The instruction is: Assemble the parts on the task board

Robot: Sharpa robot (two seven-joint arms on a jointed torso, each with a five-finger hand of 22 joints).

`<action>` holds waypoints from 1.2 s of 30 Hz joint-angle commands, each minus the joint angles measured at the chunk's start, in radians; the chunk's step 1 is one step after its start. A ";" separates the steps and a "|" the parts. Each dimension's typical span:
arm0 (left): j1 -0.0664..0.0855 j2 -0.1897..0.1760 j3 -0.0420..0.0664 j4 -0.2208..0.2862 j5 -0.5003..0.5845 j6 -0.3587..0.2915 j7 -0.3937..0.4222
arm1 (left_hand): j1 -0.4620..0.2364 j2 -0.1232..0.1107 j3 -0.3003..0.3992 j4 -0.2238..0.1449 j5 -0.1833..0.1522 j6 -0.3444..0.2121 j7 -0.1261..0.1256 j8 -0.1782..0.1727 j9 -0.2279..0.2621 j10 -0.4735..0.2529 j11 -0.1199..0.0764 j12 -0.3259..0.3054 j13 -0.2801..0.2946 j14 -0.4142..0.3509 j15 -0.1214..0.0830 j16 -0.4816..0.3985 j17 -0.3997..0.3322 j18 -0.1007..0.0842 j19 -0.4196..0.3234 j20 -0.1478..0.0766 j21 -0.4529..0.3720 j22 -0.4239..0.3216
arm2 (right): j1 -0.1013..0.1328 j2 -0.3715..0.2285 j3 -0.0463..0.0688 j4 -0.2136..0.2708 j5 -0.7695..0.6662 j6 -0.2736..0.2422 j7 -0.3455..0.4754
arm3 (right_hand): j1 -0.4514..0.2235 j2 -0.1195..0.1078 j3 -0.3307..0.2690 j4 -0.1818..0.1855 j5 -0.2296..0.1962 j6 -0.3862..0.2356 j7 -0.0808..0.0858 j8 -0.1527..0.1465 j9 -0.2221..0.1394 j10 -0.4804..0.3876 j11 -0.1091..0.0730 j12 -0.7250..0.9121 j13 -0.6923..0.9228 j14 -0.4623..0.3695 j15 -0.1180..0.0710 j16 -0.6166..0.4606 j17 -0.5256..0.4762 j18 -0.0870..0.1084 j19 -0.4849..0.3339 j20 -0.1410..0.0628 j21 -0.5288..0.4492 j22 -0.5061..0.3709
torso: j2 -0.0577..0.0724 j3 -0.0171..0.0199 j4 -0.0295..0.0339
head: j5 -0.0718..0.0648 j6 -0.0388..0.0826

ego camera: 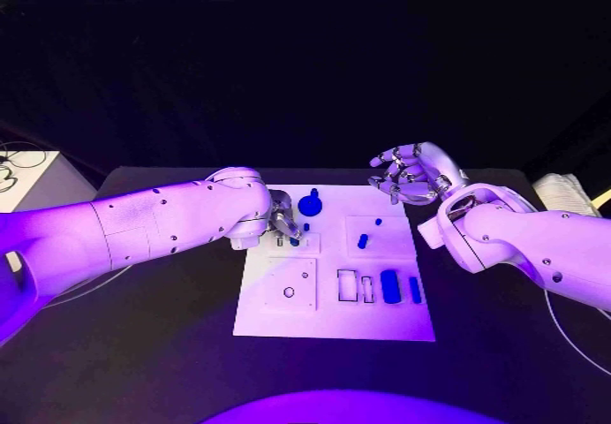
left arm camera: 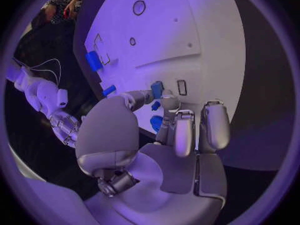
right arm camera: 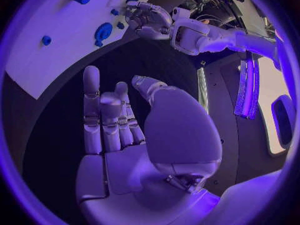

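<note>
The white task board (ego camera: 334, 314) lies mid-table. My left hand (ego camera: 282, 225) reaches over its far left part; in the left wrist view this hand (left arm camera: 150, 135) pinches a small blue part (left arm camera: 157, 89) between thumb and a finger, low against the board beside a small rectangular slot (left arm camera: 182, 87). A round blue part (ego camera: 310, 205) stands just beyond that hand. Two small blue parts (ego camera: 363, 240) lie mid-board, and two blue bars (ego camera: 389, 285) lie toward the near right. My right hand (ego camera: 410, 174) hovers past the board's far right corner, fingers spread (right arm camera: 144, 130) and holding nothing.
Empty rectangular slots (ego camera: 346, 284) and a round hole (ego camera: 289, 291) sit in the board's near half. A white stand (ego camera: 32, 181) with cables is off the table's far left, and a pale object (ego camera: 561, 193) off its right. Bare black tabletop (ego camera: 153, 353) surrounds the board.
</note>
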 commanded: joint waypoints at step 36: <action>-0.008 0.005 -0.023 -0.014 0.025 0.023 0.000 | -0.091 0.005 -0.164 -0.033 -0.035 0.069 -0.035 -0.038 0.023 0.013 -0.014 0.008 0.019 0.088 -0.015 0.001 0.214 -0.008 0.010 -0.005 -0.007 0.001 | -0.001 -0.001 0.000 0.002 -0.013 0.018 0.003 | -0.005 -0.004 0.007 0.003 0.005 0.001 0.003 0.006 0.001 0.000 -0.009 -0.005 -0.005 0.005 -0.001 -0.010 -0.001 0.020 0.008 -0.003 -0.007 -0.004 | -0.001 -0.0005 0.0000 | -0.009 -0.005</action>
